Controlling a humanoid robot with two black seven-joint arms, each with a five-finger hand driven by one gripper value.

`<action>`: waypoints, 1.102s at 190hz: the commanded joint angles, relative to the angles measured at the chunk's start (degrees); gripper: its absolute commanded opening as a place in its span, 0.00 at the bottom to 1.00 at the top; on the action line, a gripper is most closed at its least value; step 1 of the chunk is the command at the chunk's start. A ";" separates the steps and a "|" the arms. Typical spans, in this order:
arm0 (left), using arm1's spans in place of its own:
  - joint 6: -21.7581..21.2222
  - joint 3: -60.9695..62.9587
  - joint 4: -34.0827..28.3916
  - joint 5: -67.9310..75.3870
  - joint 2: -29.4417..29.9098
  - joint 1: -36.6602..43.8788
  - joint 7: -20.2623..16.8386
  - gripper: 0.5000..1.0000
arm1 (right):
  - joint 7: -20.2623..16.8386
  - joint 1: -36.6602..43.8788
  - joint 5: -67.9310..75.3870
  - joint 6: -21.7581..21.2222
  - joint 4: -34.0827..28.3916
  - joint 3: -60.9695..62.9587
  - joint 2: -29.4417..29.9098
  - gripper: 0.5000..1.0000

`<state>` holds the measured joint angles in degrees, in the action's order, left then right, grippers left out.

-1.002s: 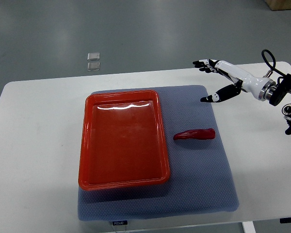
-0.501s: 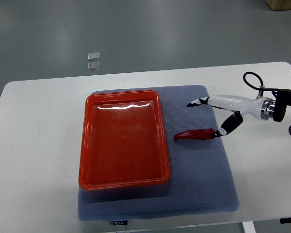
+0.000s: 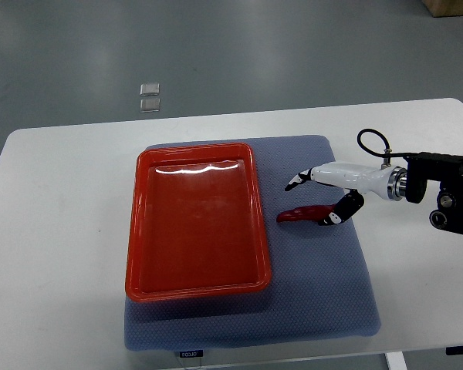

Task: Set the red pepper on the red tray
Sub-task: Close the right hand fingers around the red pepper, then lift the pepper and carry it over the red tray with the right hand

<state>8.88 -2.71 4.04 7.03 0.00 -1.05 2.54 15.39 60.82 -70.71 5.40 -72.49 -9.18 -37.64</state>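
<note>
Top view: right robot hand (image 3: 320, 199) over the small glossy red pepper (image 3: 302, 213), fingers spread, thumb touching its right end, no grip closed. Pepper lies on the blue-grey mat (image 3: 324, 285), just right of the empty red plastic tray (image 3: 136, 231), on the white table (image 3: 54, 254).

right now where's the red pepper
In the top view the red pepper lies on the blue mat, just right of the red tray, with the right hand closing around it.
</note>
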 commanded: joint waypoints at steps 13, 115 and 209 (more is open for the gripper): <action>0.00 -0.01 0.00 0.00 0.00 0.00 0.01 1.00 | -0.01 0.00 -0.13 0.04 0.24 -1.45 0.90 0.64; 0.00 -0.01 0.00 0.00 0.00 0.00 0.01 1.00 | -2.11 -0.35 -1.80 1.45 3.23 -2.51 2.13 0.53; 0.00 -0.01 0.00 0.00 0.00 0.00 0.01 1.00 | -1.85 0.35 -2.68 4.18 4.20 -3.65 2.13 0.03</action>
<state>8.88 -2.70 4.04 7.03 0.00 -1.05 2.56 13.37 60.72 -73.45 8.65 -68.61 -13.10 -35.44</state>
